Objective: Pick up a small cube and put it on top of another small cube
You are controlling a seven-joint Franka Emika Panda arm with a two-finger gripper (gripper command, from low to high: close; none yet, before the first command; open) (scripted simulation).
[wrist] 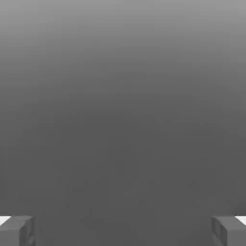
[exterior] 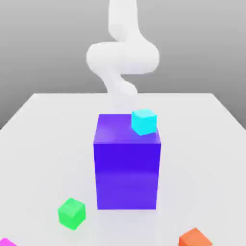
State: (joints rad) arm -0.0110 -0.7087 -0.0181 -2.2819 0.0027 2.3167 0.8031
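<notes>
a cyan cube (exterior: 144, 121) sits on the big purple block (exterior: 127, 168) at frame centre, at its top right corner. green cube (exterior: 72, 213) lower left, orange cube (exterior: 195, 238) lower right. the gripper (wrist: 123, 230) is spread wide, fingers (wrist: 17, 229) empty.

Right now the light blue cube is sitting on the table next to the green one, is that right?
Not quite. In the exterior view the light blue cube sits on top of the big purple block, near its back corner. The green cube is on the table.
</notes>
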